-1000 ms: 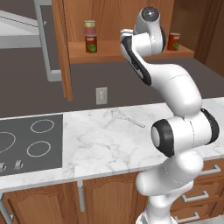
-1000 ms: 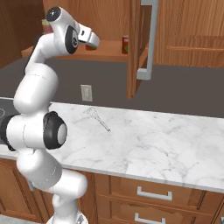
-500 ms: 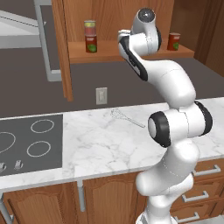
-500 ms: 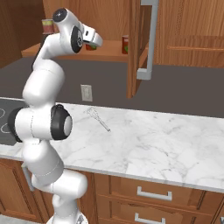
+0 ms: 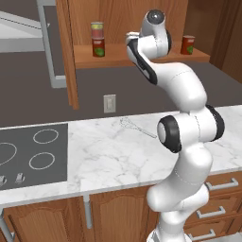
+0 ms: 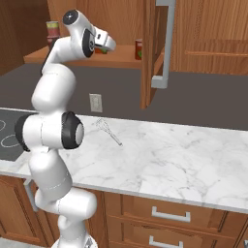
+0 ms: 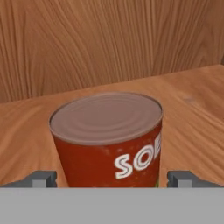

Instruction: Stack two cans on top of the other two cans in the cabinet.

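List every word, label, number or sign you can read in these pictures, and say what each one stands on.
"SO": white letters on the side of the red can in the hand view; the word runs on around the can, so the rest is hidden.
Green label patch on the lower can of the stack in the left base view: too small to read.
Label on the single red can at the shelf's right end: too small to read.
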Robot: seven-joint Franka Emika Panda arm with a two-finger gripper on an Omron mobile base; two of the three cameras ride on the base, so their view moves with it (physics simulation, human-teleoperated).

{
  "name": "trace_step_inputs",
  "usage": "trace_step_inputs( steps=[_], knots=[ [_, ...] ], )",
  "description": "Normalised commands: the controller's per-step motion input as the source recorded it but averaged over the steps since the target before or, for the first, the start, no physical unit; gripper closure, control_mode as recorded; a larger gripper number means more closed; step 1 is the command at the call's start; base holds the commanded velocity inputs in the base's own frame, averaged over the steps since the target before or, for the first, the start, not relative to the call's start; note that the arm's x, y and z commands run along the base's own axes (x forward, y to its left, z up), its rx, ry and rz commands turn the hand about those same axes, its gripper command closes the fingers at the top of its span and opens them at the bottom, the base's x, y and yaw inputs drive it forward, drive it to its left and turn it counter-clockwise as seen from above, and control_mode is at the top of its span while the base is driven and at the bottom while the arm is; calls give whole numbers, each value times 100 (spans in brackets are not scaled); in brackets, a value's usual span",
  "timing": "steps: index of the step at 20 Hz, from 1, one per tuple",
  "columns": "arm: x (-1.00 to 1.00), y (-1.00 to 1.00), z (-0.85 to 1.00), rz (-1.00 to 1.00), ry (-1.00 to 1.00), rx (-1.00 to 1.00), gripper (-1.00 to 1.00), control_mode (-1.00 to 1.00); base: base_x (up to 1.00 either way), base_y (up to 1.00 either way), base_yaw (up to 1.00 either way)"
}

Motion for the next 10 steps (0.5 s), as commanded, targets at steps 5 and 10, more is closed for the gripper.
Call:
trace_step_inputs(
  steps=[5, 10],
  knots=[
    [9, -6, -2, 0, 0, 0, 100, -100, 0, 0, 0],
    [-13, -12, -2, 0, 0, 0, 100, -100, 0, 0, 0]
  ],
)
